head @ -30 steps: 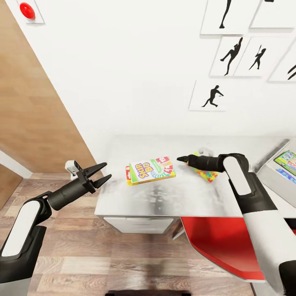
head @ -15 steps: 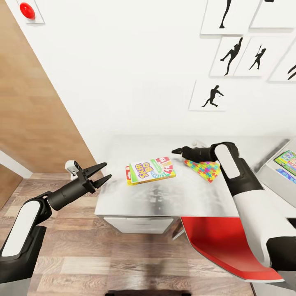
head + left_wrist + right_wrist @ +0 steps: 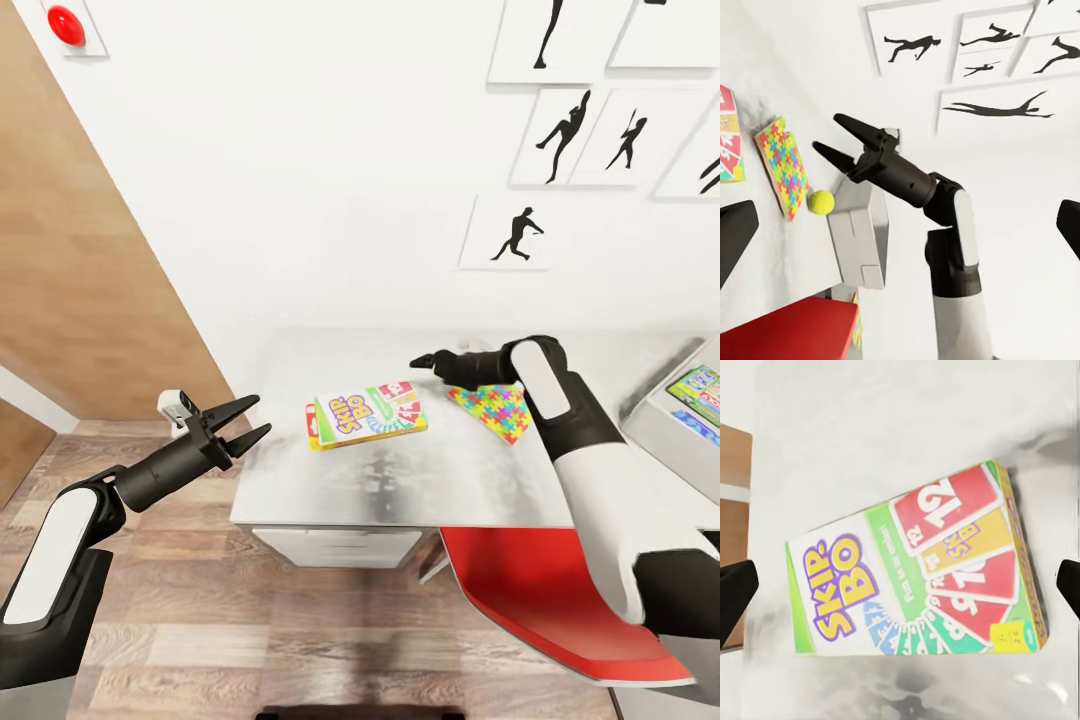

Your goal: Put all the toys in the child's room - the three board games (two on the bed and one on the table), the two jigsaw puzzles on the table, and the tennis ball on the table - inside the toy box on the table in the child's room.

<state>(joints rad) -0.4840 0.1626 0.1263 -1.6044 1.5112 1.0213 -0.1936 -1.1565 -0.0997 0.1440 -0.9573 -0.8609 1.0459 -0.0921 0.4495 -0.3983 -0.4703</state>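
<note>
Currently the Skip-Bo box [image 3: 366, 413] lies flat on the pale table [image 3: 400, 480], near its left end, its own red edge peeking out. Right claw [image 3: 420, 360] hovers just above and beyond it, fingers apart, empty. Jigsaw puzzle [image 3: 492, 408] sits beside the box, under the right forearm. Left claw [image 3: 246, 419] hangs off the table's left edge, fingers apart, empty. Grey toy box [image 3: 668, 415] stands at far right.

Risk, as I judge it: a thin flat box gives little grip; fingers may slide it along the table or toward the edge.

Left wrist view adds a tennis ball [image 3: 820, 202] beside the puzzle.
</note>
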